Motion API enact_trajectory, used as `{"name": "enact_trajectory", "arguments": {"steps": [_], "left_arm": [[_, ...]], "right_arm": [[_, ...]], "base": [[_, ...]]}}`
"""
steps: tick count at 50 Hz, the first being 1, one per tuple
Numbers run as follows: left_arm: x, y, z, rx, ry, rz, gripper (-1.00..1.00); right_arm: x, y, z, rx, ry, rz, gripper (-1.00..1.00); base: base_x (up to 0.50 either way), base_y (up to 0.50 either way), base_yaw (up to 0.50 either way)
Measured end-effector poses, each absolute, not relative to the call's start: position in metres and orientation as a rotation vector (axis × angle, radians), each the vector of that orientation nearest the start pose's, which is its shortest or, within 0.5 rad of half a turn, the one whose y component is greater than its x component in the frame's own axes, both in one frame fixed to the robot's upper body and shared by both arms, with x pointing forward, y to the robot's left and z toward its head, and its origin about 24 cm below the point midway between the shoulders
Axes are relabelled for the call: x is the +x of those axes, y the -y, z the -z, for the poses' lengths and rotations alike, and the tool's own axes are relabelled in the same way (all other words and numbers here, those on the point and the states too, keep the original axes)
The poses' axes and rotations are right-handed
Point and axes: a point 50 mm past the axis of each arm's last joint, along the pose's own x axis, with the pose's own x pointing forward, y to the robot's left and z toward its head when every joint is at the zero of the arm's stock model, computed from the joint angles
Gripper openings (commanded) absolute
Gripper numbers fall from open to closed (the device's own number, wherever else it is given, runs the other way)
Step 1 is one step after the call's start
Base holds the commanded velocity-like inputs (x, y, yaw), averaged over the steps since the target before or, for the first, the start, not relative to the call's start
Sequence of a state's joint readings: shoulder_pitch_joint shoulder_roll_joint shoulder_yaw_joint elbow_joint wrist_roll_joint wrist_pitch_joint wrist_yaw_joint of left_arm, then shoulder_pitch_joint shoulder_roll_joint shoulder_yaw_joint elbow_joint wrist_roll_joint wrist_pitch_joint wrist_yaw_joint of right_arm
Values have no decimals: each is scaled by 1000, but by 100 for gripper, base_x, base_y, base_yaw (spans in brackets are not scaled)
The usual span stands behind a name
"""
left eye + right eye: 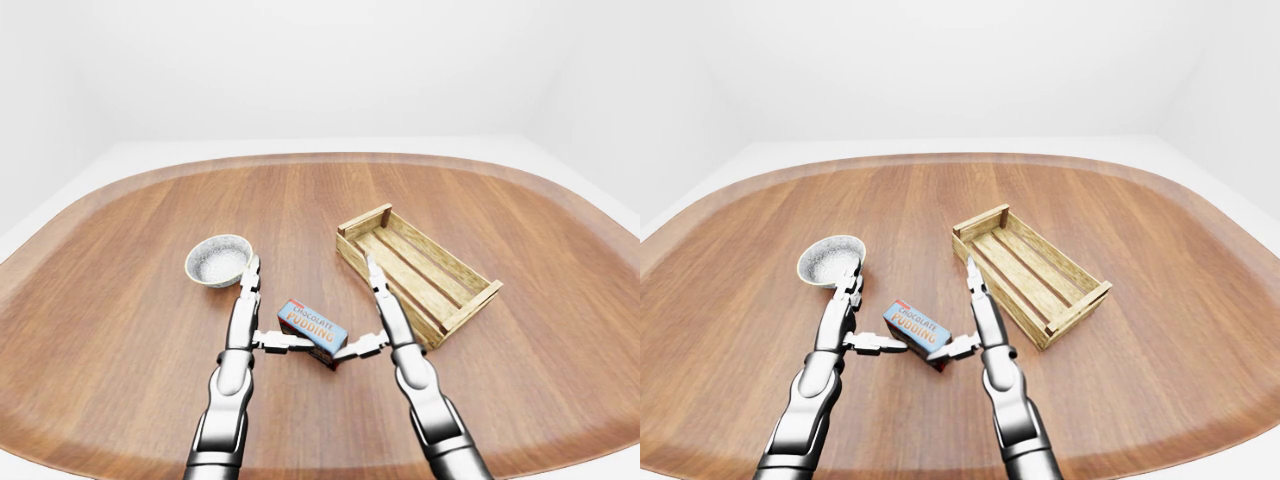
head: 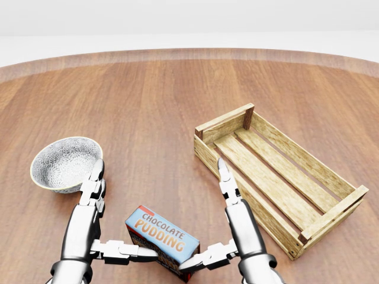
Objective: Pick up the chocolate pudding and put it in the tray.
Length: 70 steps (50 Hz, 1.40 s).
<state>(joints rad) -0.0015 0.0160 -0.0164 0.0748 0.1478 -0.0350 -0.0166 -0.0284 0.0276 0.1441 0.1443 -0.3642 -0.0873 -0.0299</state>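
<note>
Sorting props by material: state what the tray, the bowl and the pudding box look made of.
Tray: unfinished pale wood, with visible grain and slatted boards. Bowl: probably glazed ceramic, speckled grey-white with a thin pale rim, though the render leaves it open. Chocolate pudding: likely printed cardboard, with flat faces, sharp edges and lettering.

- The chocolate pudding box (image 2: 161,241) lay on the table (image 2: 154,100), low in the head view.
- The left hand (image 2: 89,225) stood at its nine o'clock, the right hand (image 2: 237,228) at its three o'clock, each overlapping it in view with one finger.
- The bowl (image 2: 65,163) sat at the box's ten o'clock.
- The tray (image 2: 278,174) lay at its two o'clock, just beside the right hand.
</note>
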Motion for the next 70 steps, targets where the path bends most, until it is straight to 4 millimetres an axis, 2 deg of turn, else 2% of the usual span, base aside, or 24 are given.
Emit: {"name": "enact_trajectory", "arguments": {"steps": [18, 30, 37, 70], "left_arm": [[253, -146, -27, 165, -42, 41, 100], [253, -146, -27, 166, -43, 42, 100], [253, -146, -27, 166, -43, 42, 100], [254, -146, -27, 166, -43, 42, 100]], "right_arm": [[252, 101, -7, -345, -64, -185, 100], [252, 96, -8, -352, -62, -220, 100], [252, 94, 4, -375, -110, -235, 100], [261, 78, 28, -430, -224, -347, 100]], "base": [[0, 0, 0], [0, 0, 0], [0, 0, 0], [0, 0, 0]]}}
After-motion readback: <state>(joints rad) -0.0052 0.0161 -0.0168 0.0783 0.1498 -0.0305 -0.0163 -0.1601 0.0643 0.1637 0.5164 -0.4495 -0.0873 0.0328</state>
